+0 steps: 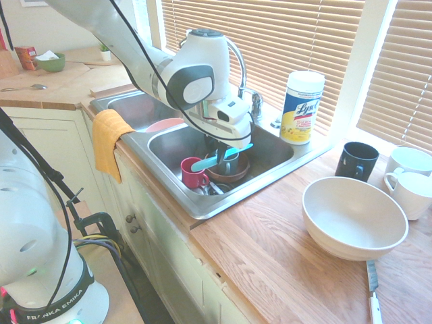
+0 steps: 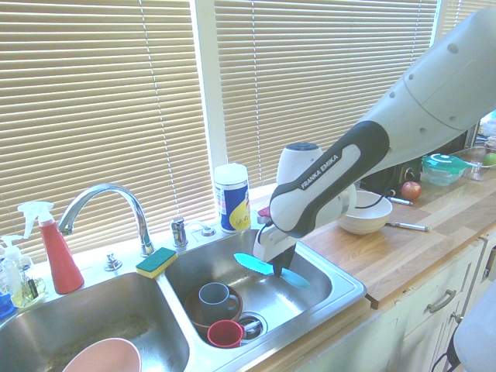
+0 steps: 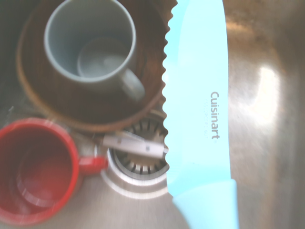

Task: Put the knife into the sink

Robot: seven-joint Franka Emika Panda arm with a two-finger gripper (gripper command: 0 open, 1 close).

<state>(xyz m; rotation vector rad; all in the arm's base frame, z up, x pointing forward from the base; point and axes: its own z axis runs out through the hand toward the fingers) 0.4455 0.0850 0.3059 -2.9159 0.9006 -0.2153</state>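
Tool [image 2: 277, 267] clamps knife [image 2: 270, 269] level | inside sink [image 2: 341, 273] rim; above mugs [image 1: 194, 173]

basin floor window side: bare steel | blocked: grey mug [image 2: 216, 297] in brown bowl [image 2: 195, 311], red mug [image 2: 225, 333], drain [image 3: 138, 164]

The white arm [image 2: 434, 93] reaches low, jaws pointing straight down, clamped.

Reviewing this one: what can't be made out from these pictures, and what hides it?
- Pale utensil over the drain: blurred in the wrist view, kind unclear.
- Dark-bladed knife on the counter: handle cut off by the first exterior view's bottom edge.
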